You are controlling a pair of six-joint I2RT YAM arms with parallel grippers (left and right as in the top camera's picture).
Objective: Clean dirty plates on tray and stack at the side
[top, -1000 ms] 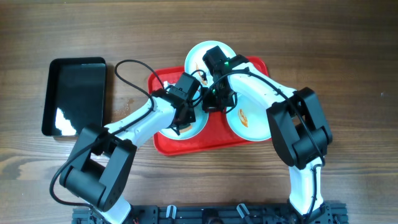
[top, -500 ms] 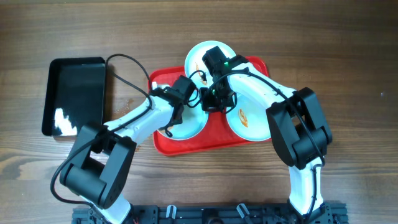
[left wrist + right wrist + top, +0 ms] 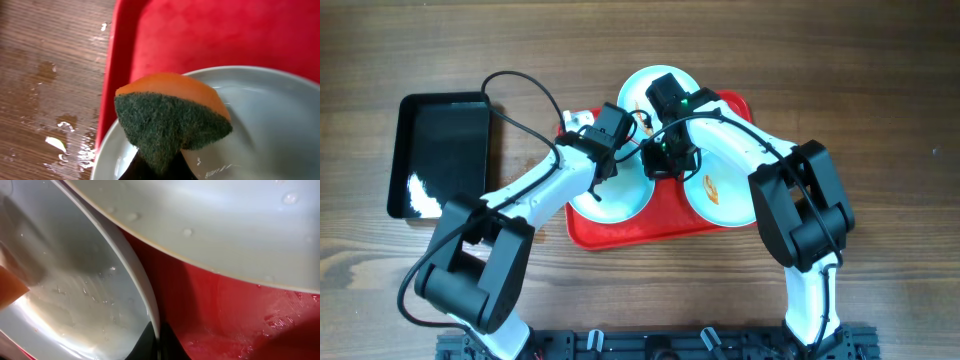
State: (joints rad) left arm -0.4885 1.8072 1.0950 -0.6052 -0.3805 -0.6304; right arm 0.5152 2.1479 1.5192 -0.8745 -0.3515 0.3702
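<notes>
The red tray (image 3: 620, 232) carries three plates. My left gripper (image 3: 160, 171) is shut on an orange sponge (image 3: 172, 120), its green scrub face towards the camera, over the left edge of the left plate (image 3: 620, 200). This wet plate (image 3: 265, 125) shows no smear in the left wrist view. My right gripper (image 3: 159, 345) is shut on that plate's right rim (image 3: 145, 290), and in the overhead view it (image 3: 658, 165) sits between the plates. The far plate (image 3: 638, 88) has a small orange smear, and the right plate (image 3: 715, 192) has one too.
A glossy black tray (image 3: 442, 155) lies on the wooden table to the left. Water drops wet the wood (image 3: 55, 145) beside the red tray's left rim (image 3: 112, 75). The left arm's black cable (image 3: 525, 110) loops above the tray's far-left corner.
My left arm has carried the sponge from the middle of the left plate to its far-left edge. The right arm has not moved.
</notes>
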